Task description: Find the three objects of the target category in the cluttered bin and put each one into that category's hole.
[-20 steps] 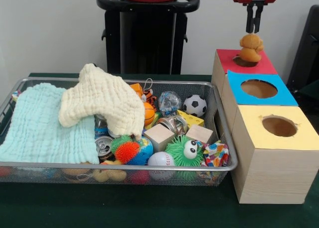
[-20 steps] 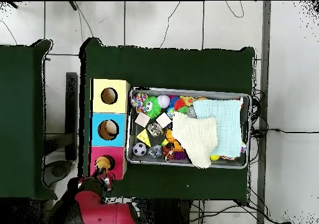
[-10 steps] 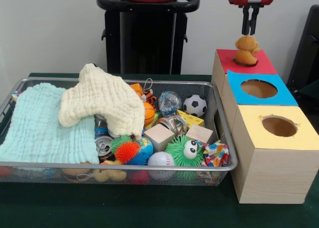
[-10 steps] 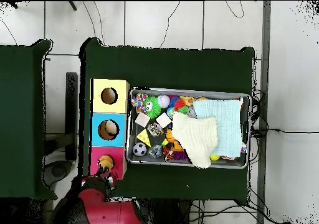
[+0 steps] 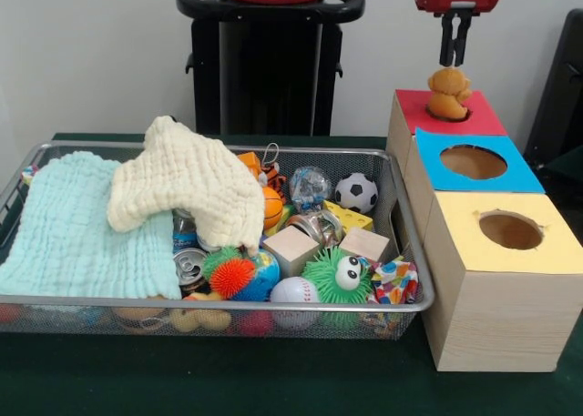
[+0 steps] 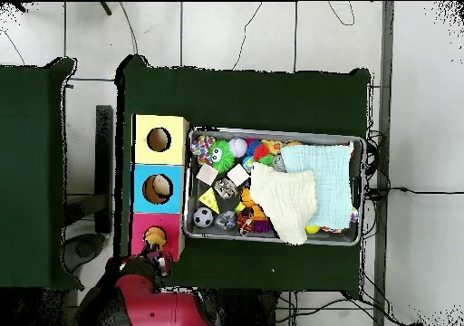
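An orange and tan plush toy sits in the round hole of the red-topped wooden box, its upper half standing out. It also shows in the overhead view. My gripper hangs just above the toy, apart from it, with its fingers slightly parted and empty. The wire mesh bin is full of clutter. A small orange striped plush peeks out beside the cream cloth.
The blue-topped box and the yellow-topped box stand in a row in front of the red one. A mint cloth covers the bin's left. A green googly ball, soccer ball, wooden blocks and cans fill its right.
The gripper has hardly moved and hangs just above the plush toy. The toy has settled lower into the red box's hole.
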